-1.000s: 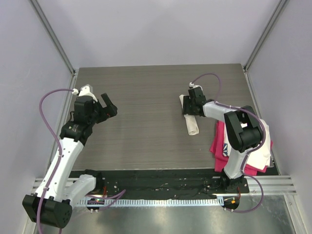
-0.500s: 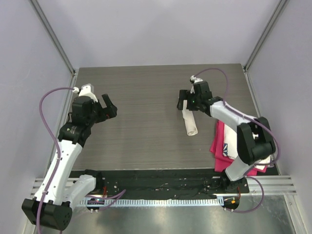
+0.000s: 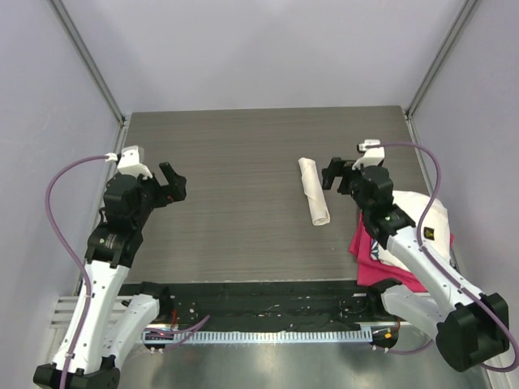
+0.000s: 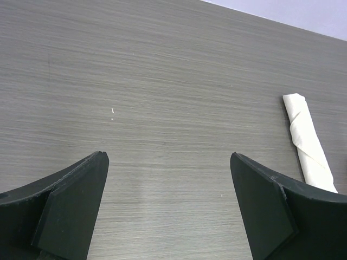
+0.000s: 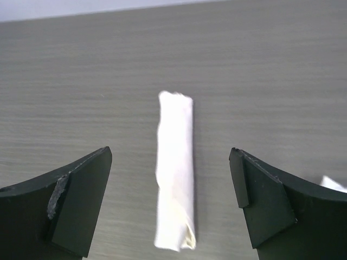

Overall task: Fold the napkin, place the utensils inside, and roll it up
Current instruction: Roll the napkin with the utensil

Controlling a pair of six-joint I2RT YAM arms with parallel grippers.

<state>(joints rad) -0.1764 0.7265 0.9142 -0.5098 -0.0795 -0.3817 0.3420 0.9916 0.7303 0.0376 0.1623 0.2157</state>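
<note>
The cream-white napkin [image 3: 314, 191] lies on the table rolled into a tight tube, right of centre. It shows between my right fingers in the right wrist view [image 5: 175, 174] and at the right edge of the left wrist view [image 4: 308, 142]. The spoon is hidden. My right gripper [image 3: 333, 174] is open and empty, just right of the roll and apart from it; its own view [image 5: 171, 157] shows the jaws wide. My left gripper [image 3: 175, 182] is open and empty over bare table at the far left, jaws wide in its own view [image 4: 169, 162].
A pink cloth [image 3: 369, 248] lies at the right table edge with a folded white cloth bearing a small dark logo [image 3: 428, 229] on top, under my right arm. The grey wood table [image 3: 243, 162] is walled by pale panels at the back and sides.
My right gripper has let go of the rolled napkin and drawn back to the right of it. My left arm has pulled slightly back and to the left.
</note>
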